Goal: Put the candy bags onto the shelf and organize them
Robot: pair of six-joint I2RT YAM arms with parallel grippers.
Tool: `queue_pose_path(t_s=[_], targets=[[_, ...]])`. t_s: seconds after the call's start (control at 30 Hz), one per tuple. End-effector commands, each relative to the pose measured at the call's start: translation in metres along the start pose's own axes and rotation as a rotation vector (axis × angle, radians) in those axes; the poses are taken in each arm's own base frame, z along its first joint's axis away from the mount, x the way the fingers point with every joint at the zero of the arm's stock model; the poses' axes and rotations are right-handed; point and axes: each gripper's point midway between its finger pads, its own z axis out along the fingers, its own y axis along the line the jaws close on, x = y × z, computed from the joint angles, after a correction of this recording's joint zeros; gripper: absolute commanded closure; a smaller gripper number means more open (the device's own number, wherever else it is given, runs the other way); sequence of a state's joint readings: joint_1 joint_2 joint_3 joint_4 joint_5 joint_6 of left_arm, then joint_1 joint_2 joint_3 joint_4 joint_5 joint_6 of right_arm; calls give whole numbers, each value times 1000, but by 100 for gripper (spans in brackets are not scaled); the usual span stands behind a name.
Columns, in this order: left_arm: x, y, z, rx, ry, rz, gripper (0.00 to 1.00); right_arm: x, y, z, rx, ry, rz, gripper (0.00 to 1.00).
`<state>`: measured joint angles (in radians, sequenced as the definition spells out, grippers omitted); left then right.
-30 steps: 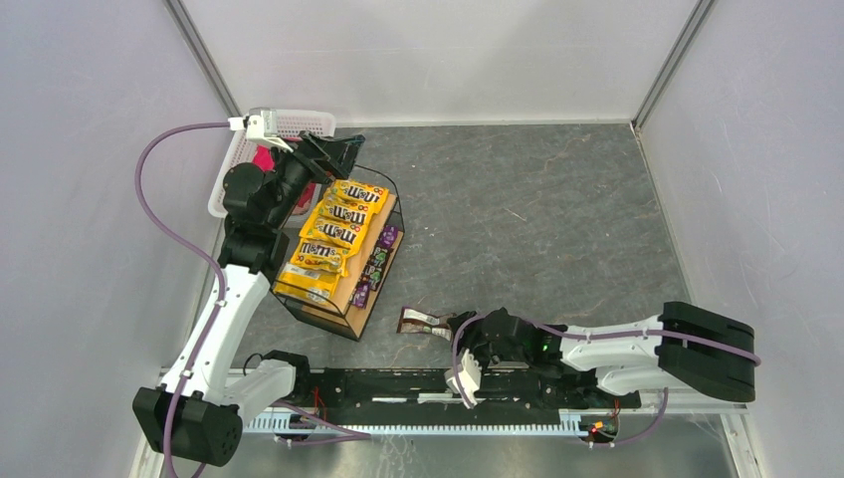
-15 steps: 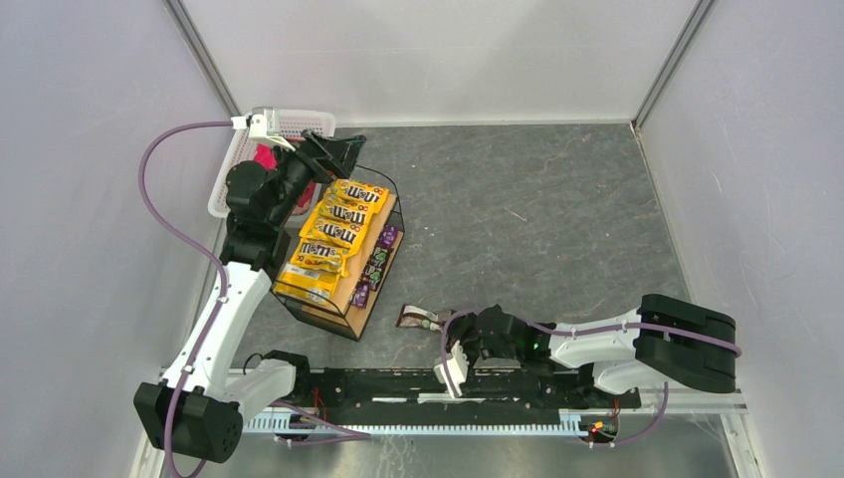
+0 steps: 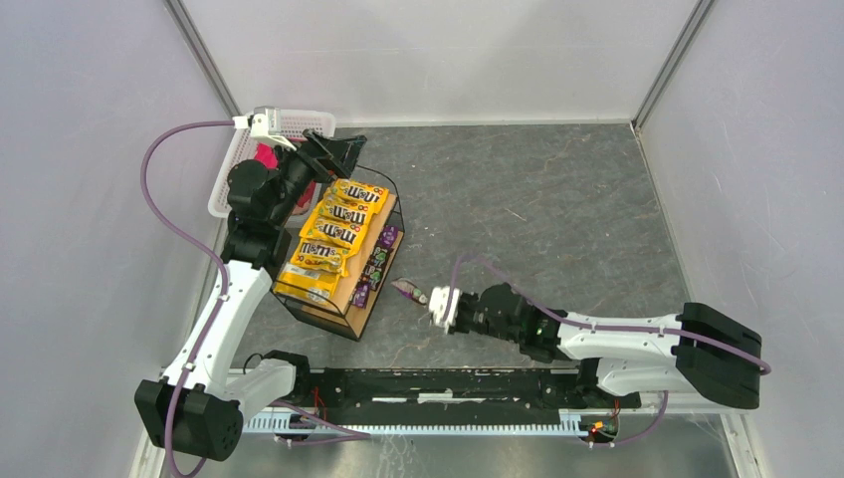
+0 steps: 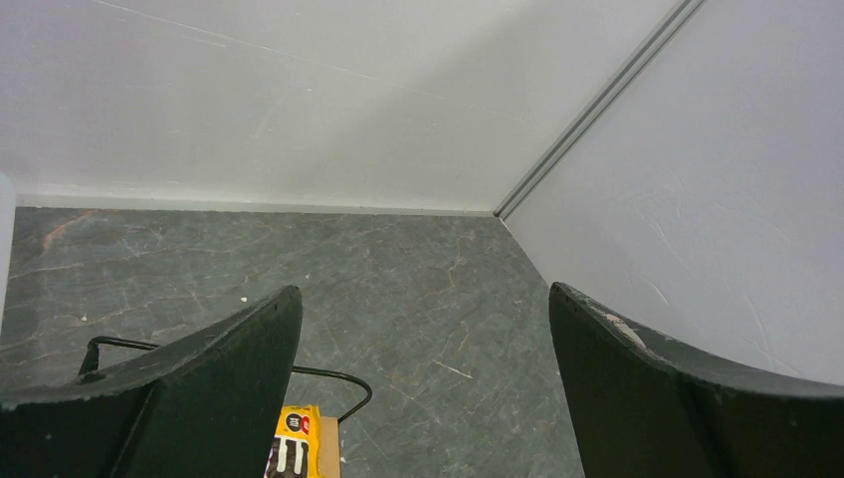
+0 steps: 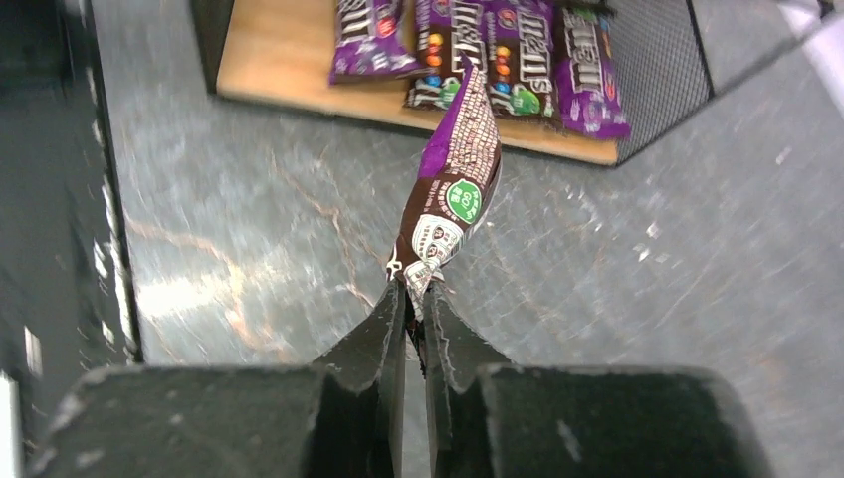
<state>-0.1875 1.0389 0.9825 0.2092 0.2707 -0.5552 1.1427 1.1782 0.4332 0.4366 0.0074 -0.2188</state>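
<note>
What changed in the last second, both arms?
Right gripper closed on the dark purple-brown candy packet, lifted it off the grey table and swung it left toward the black wire shelf with wooden tiers. Left gripper, open, and the shelved packets stayed put.

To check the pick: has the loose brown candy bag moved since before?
Yes: the brown candy bag, held by the right gripper, is nearer the shelf.

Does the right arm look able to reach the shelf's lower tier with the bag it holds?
Probably yes. The right arm has its jaws shut on a purple candy bag facing the shelf's lower plank, with only bare table between. The front looks open.
</note>
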Motion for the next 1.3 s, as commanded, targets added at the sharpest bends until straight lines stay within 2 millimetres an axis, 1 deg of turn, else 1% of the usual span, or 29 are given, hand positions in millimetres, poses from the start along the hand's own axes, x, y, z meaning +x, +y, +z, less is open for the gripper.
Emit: queue_pose_path(t_s=[0.0, 0.03, 0.07, 0.1, 0.23, 0.33, 0.47, 0.53, 0.6, 0.67, 0.83, 1.07, 1.13, 1.27], targets=[[-13, -4, 2, 2, -26, 59, 1, -23, 11, 10, -117, -48, 589, 100], [-13, -3, 2, -4, -26, 63, 1, -28, 11, 11, -155, -64, 661, 99], [-13, -2, 3, -9, -24, 65, 1, -31, 16, 12, -217, -69, 707, 99], [-12, -1, 3, -15, -22, 68, 1, -36, 17, 14, -260, -79, 746, 99], [-10, 2, 4, -21, -16, 70, 1, -48, 23, 22, -397, -67, 823, 98], [-10, 1, 5, -18, -13, 70, 1, -62, 27, 19, -482, -113, 901, 99], [-12, -2, 3, -9, -17, 68, 1, -73, 32, 16, -541, -136, 1032, 99], [-14, -4, 2, -2, -21, 67, 1, -85, 32, 13, -580, -179, 1084, 99], [-15, -6, 1, 2, -25, 67, 1, -94, 29, 14, -594, -211, 1105, 99], [-16, -7, 1, 4, -26, 66, 1, -96, 24, 23, -579, -216, 1130, 99], [-16, -8, 0, 8, -27, 65, 1, -111, 28, 45, -638, -254, 1166, 99], [-17, -8, 0, 9, -30, 67, 1, -98, 29, 89, -603, -246, 1147, 99], [-17, -8, 0, 9, -29, 65, 1, -98, 33, 102, -600, -250, 1127, 99], [-18, -9, -1, 11, -32, 66, 1, -90, 43, 125, -590, -251, 1099, 99]])
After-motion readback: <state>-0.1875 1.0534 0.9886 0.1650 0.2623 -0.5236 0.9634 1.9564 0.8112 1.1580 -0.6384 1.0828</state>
